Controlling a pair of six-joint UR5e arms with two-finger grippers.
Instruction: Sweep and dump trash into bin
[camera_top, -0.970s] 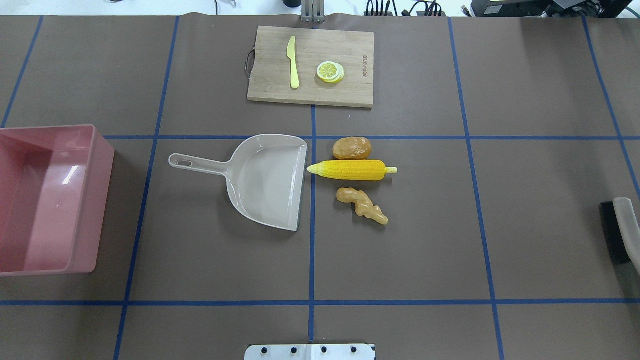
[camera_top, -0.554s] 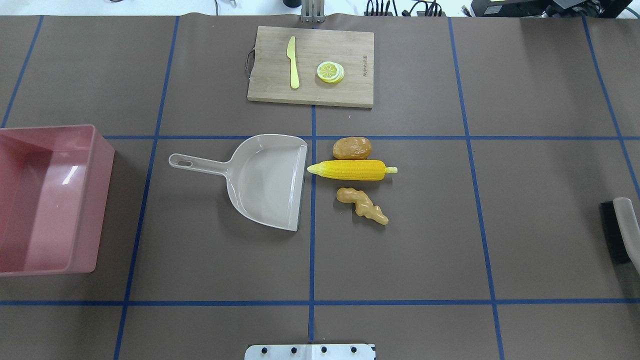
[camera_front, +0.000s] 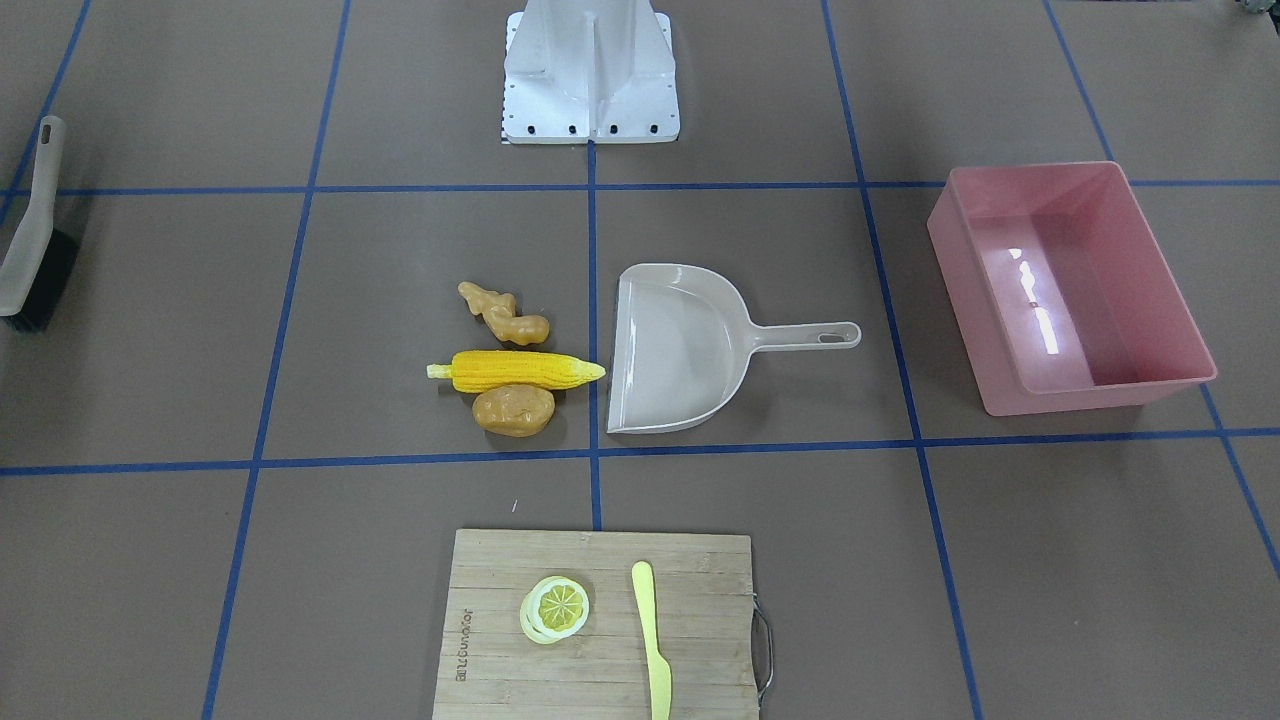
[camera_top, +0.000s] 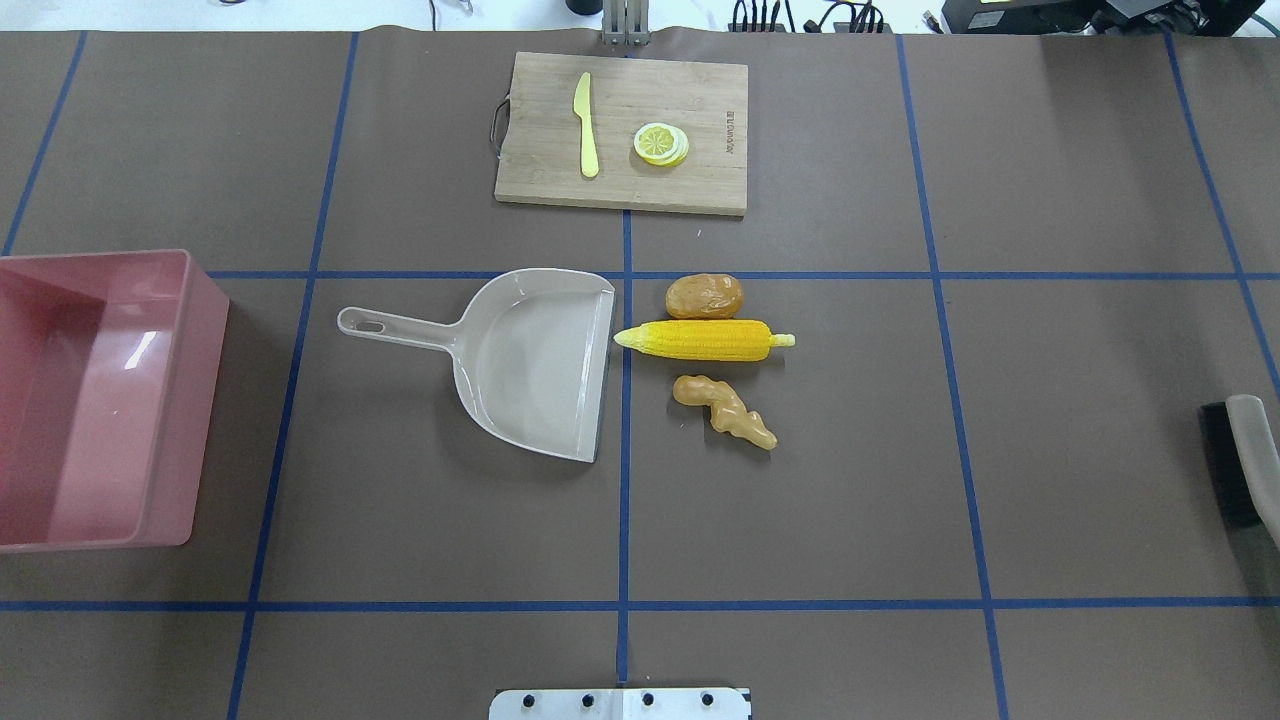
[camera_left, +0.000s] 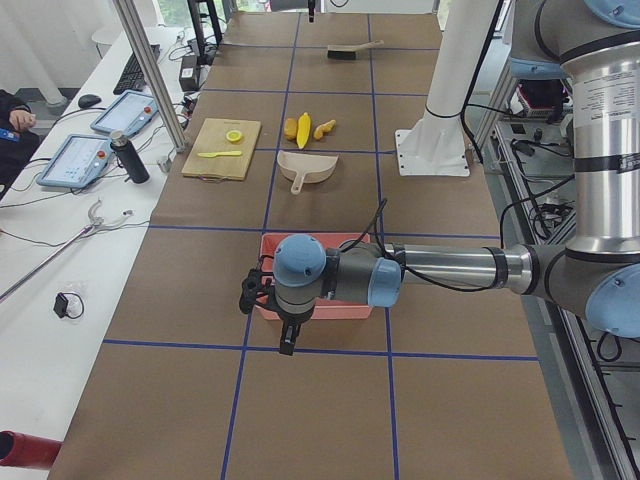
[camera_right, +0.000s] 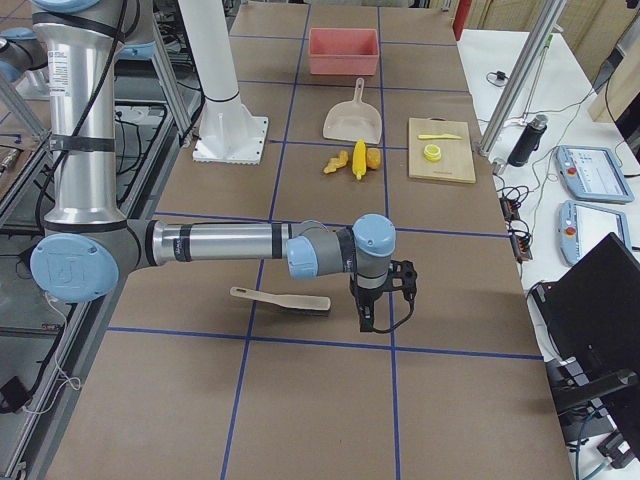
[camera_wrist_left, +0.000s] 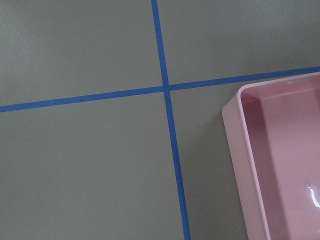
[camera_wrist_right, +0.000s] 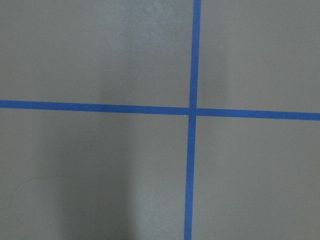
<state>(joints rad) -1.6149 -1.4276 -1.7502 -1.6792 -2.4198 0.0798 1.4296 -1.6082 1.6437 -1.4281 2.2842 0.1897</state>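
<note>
The trash lies mid-table in a tight group: a yellow corn cob (camera_top: 703, 341), a golden-brown potato (camera_top: 704, 296) behind it and a knobbly ginger root (camera_top: 724, 410) in front. The corn tip almost touches the open lip of a beige dustpan (camera_top: 530, 360). The pink bin (camera_top: 205, 330) stands empty at the table's left end. My left gripper (camera_left: 252, 293) hovers just beyond the bin, which also shows in its wrist view (camera_wrist_left: 240, 140). My right gripper (camera_right: 403, 280) hangs at the opposite end beside a hand brush (camera_right: 285, 300). I cannot tell whether either is open or shut.
A wooden cutting board (camera_top: 700, 110) at the far side carries a yellow plastic knife (camera_top: 586, 125) and a lemon slice (camera_top: 660, 144). The brush (camera_top: 1245, 460) lies at the right edge. A water bottle (camera_left: 130, 157) and tablets sit on a side bench.
</note>
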